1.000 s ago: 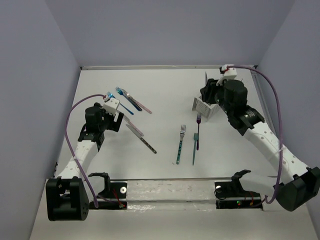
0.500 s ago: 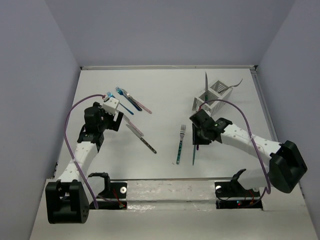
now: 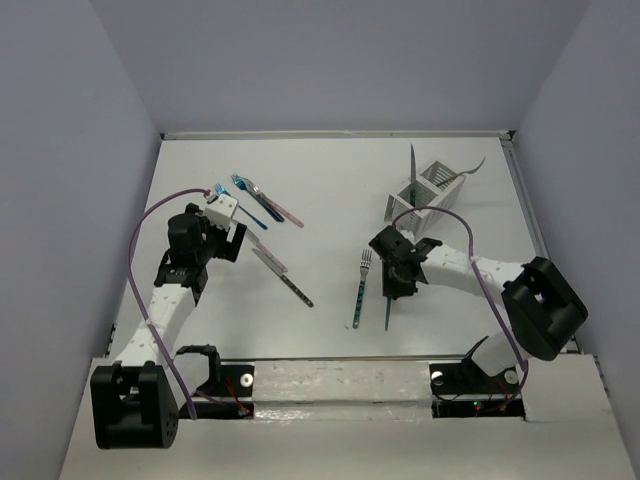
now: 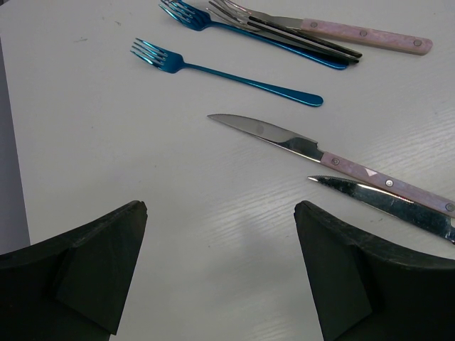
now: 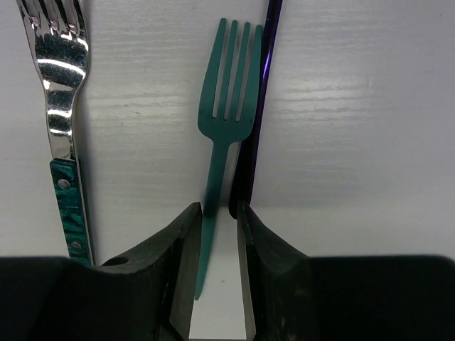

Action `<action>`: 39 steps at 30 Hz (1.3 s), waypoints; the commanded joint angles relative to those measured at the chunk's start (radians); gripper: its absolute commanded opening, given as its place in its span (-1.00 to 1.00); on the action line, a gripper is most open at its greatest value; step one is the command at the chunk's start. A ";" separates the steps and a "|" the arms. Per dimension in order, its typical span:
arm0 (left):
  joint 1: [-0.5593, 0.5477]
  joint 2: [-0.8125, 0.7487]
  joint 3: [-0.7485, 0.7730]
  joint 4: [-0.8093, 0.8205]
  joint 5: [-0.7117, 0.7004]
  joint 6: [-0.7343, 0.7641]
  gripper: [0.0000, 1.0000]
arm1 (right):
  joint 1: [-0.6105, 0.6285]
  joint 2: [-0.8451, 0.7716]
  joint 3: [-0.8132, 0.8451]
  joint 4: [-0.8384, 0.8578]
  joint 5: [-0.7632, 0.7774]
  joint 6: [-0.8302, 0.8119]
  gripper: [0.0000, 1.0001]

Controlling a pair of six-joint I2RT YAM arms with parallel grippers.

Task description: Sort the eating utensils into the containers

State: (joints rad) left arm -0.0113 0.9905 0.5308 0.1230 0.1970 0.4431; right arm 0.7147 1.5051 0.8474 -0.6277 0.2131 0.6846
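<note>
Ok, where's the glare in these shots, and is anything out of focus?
Right wrist view: strong glare on the head of the silver-headed fork, while the teal fork is matte and sharp. Left wrist view: bright sheen on the blade of the pink-handled knife and a soft reflection on the table, nothing blurred. Top external view: even, soft light with faint shadows.

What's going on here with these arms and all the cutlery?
Two robot arms are sorting cutlery into a white slatted caddy, where a dark utensil already stands. The right gripper is down at the table, its fingers either side of the handle of a teal fork but not yet clamped. A purple handle lies right against that fork. The left gripper hovers wide open and empty near a pink-handled knife and a blue fork.
</note>
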 commanded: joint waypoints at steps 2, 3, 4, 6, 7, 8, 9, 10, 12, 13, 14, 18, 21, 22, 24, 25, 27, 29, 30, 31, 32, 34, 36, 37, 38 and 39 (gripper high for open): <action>0.002 -0.021 -0.015 0.029 -0.001 0.000 0.98 | 0.008 0.056 0.012 0.066 0.011 -0.005 -0.35; 0.002 -0.020 -0.012 0.029 -0.001 0.000 0.98 | 0.008 0.066 0.015 0.065 0.012 -0.008 -0.35; 0.004 -0.018 -0.012 0.029 -0.001 0.000 0.98 | 0.008 0.084 0.022 0.068 0.019 -0.011 -0.36; 0.002 -0.016 -0.012 0.029 -0.002 0.000 0.98 | 0.008 0.102 0.028 0.068 0.029 -0.017 -0.36; 0.002 -0.015 -0.012 0.029 -0.001 0.000 0.98 | 0.008 0.125 0.033 0.065 0.043 -0.022 -0.36; 0.002 -0.015 -0.014 0.030 -0.002 0.000 0.98 | 0.008 0.136 0.044 0.066 0.049 -0.029 -0.36; 0.002 -0.015 -0.014 0.030 -0.002 0.000 0.98 | 0.008 0.148 0.050 0.065 0.054 -0.033 -0.36; 0.002 -0.015 -0.012 0.030 -0.002 0.000 0.98 | 0.008 0.174 0.054 0.066 0.064 -0.037 -0.36; 0.002 -0.015 -0.012 0.030 -0.002 0.000 0.98 | 0.008 0.196 0.073 0.066 0.077 -0.045 -0.37; 0.004 -0.015 -0.012 0.030 -0.002 0.000 0.98 | 0.008 0.207 0.081 0.066 0.094 -0.048 -0.38; 0.004 -0.015 -0.012 0.030 -0.002 0.000 0.98 | 0.008 0.217 0.085 0.066 0.103 -0.056 -0.38; 0.002 -0.013 -0.012 0.032 -0.004 0.000 0.98 | 0.008 0.271 0.108 0.066 0.126 -0.071 -0.51; 0.002 -0.013 -0.012 0.033 -0.005 0.000 0.98 | 0.008 0.287 0.108 0.069 0.118 -0.074 -0.76; 0.002 -0.015 -0.012 0.033 -0.005 0.000 0.98 | 0.008 0.290 0.105 0.071 0.117 -0.074 -0.85; 0.002 -0.015 -0.014 0.033 -0.005 0.000 0.98 | 0.008 0.284 0.093 0.075 0.114 -0.073 -0.98; 0.002 -0.015 -0.014 0.033 -0.005 0.002 0.98 | 0.008 0.270 0.088 0.075 0.112 -0.071 -1.00; 0.002 -0.015 -0.014 0.033 -0.004 0.002 0.98 | 0.008 0.245 0.081 0.079 0.108 -0.068 -1.00; 0.002 -0.015 -0.014 0.033 -0.005 0.002 0.98 | 0.008 0.189 0.091 0.082 0.104 -0.065 -1.00; 0.002 -0.015 -0.014 0.033 -0.005 0.000 0.98 | 0.008 0.164 0.099 0.082 0.106 -0.066 -1.00; 0.002 -0.016 -0.014 0.033 -0.005 0.002 0.98 | 0.008 0.135 0.108 0.086 0.108 -0.072 -1.00; 0.002 -0.016 -0.015 0.033 -0.007 0.002 0.98 | 0.008 0.103 0.116 0.111 0.112 -0.107 -1.00; 0.004 -0.013 -0.015 0.035 -0.007 0.002 0.98 | 0.008 -0.006 0.148 0.176 0.135 -0.164 -1.00; 0.004 -0.010 -0.012 0.035 -0.007 0.002 0.98 | 0.008 -0.115 0.179 0.232 0.158 -0.278 -1.00; 0.002 -0.007 -0.012 0.036 -0.007 0.002 0.98 | 0.008 -0.150 0.217 0.297 0.184 -0.314 -1.00; 0.002 -0.006 -0.011 0.037 -0.008 0.000 0.98 | 0.008 -0.184 0.234 0.342 0.196 -0.398 -1.00; 0.002 -0.004 -0.011 0.037 -0.008 0.002 0.98 | 0.008 -0.218 0.248 0.400 0.216 -0.445 -1.00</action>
State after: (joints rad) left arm -0.0113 0.9909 0.5308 0.1246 0.1967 0.4431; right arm 0.7212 1.4479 0.9802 -0.4904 0.3347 0.4690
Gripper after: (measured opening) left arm 0.989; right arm 0.110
